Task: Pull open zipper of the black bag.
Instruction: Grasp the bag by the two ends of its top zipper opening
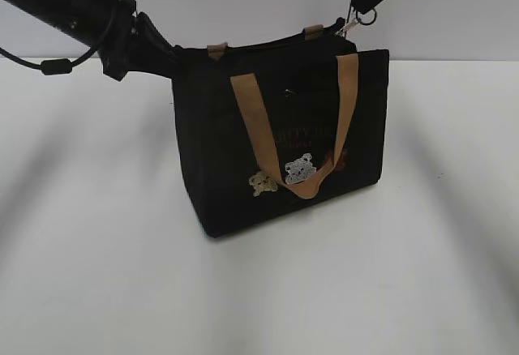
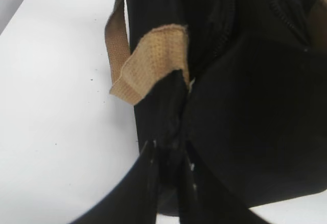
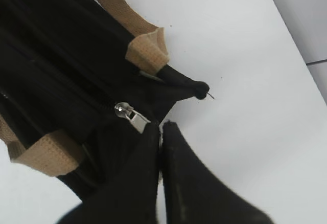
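Observation:
The black bag (image 1: 280, 140) stands on the white table, with tan handles and small bear figures on its front. My left gripper (image 1: 165, 53) reaches in from the upper left. In the left wrist view this left gripper (image 2: 171, 150) is shut on a fold of black fabric at the bag's (image 2: 255, 106) end, below a tan handle patch. The zipper (image 2: 225, 27) runs along the top. My right gripper (image 3: 161, 128) is shut on the end of the silvery pull tab (image 3: 134, 116) at the bag's (image 3: 56, 55) other end. In the exterior view, the right gripper (image 1: 362, 6) hangs above that top right corner, with the pull tab (image 1: 350, 25) under it.
The white table (image 1: 97, 274) spreads around the bag, with a pale wall behind. One tan handle (image 1: 296, 173) droops down the bag's front. The left arm's cable (image 1: 49, 65) loops at the upper left.

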Tool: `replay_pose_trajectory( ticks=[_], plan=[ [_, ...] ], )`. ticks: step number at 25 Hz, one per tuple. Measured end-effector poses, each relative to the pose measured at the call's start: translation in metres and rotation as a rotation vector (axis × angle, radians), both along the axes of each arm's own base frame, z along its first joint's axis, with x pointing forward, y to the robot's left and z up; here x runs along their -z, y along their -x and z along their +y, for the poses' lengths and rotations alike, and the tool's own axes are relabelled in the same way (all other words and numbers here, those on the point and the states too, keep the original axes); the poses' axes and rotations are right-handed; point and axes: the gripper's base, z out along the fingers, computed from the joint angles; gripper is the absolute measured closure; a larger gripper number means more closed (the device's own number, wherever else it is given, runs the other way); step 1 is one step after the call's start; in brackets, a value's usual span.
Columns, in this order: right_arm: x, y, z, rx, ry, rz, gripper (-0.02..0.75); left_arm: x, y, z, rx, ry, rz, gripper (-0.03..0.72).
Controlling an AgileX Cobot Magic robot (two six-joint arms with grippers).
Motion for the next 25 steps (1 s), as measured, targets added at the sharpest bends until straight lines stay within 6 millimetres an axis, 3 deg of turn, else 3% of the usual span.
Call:
replay_pose_trajectory(
  ticks=[17,19,22,25],
  plan=[
    [0.000,0.000,0.000,0.006,-0.005,0.003,0.739,0.000,-0.003,0.001,-0.054,0.009,0.014,0.633],
    [-0.002,0.001,0.001,0.006,-0.023,0.003,0.667,-0.001,-0.004,0.001,-0.094,0.016,0.031,0.580],
    [-0.010,0.005,0.003,0.003,-0.063,-0.003,0.450,-0.010,-0.003,0.004,-0.176,0.019,0.049,0.372],
    [-0.022,0.010,0.003,0.001,-0.082,-0.026,0.316,-0.031,-0.002,0.011,-0.312,0.018,0.035,0.183]
  ],
)
